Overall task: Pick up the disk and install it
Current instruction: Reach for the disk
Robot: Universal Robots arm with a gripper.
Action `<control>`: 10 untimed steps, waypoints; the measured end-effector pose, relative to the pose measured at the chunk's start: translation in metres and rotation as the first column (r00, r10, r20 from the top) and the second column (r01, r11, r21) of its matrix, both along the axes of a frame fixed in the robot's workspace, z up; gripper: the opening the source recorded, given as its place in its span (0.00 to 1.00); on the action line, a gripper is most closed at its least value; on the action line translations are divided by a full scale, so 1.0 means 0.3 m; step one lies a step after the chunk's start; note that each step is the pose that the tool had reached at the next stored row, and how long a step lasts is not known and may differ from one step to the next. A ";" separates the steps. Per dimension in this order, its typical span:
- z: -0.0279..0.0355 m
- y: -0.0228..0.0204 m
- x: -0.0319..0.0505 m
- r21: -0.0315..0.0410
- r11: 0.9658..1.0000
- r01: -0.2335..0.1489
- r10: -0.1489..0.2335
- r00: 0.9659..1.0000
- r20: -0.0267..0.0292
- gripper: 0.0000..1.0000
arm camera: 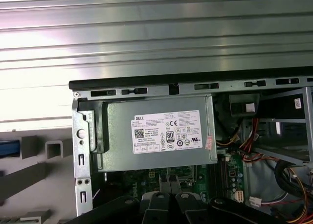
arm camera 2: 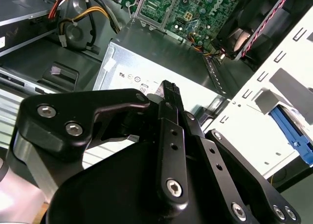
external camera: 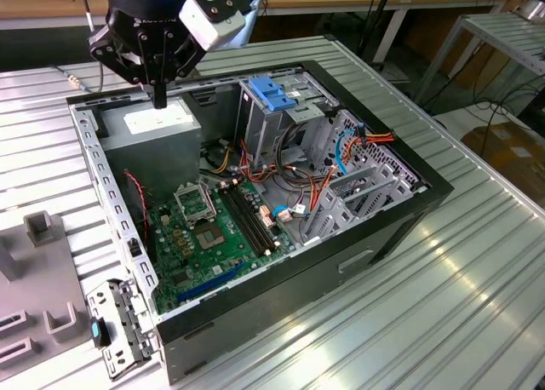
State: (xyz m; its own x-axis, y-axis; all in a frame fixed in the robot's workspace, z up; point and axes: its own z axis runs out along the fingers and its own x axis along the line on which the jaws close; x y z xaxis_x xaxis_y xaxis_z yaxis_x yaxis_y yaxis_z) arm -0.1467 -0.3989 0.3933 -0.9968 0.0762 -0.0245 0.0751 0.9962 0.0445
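Of the disk (arm camera 2: 293,136) we see little. In the second wrist view it is a ribbed blue plastic edge, glimpsed past the pale slotted side wall of the computer case (external camera: 383,228). In the first wrist view the disk (arm camera: 9,148) is a thin blue strip cut off by the picture's edge. We cannot make out its label or its metal body. It lies outside the case on the counter (external camera: 477,305), near the grey blocks (arm camera: 54,148). In the exterior view those blocks sit at about 8 o'clock from the case.

The arm (external camera: 145,15) comes down at about 11 o'clock of the case in the exterior view. Its black wrist carries a pale camera housing (external camera: 213,15) at its 3 o'clock side. The claw (external camera: 159,94) points straight down over the grey power supply (external camera: 157,130), right above its white sticker (external camera: 156,116). We cannot tell whether the tips touch the sticker. The fingers (arm camera 2: 169,94) are pressed together and pinch nothing.

From the claw, the blue-topped drive cage (external camera: 272,96) stands at 3 o'clock in the exterior view. The green circuit board (external camera: 204,237) lies at about 5 o'clock.
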 end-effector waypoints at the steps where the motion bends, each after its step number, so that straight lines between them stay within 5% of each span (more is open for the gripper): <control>1: 0.000 0.000 -0.001 0.000 1.000 0.000 0.000 1.000 0.000 0.11; 10: 0.000 0.000 -0.010 0.000 1.000 0.000 0.000 1.000 0.000 0.11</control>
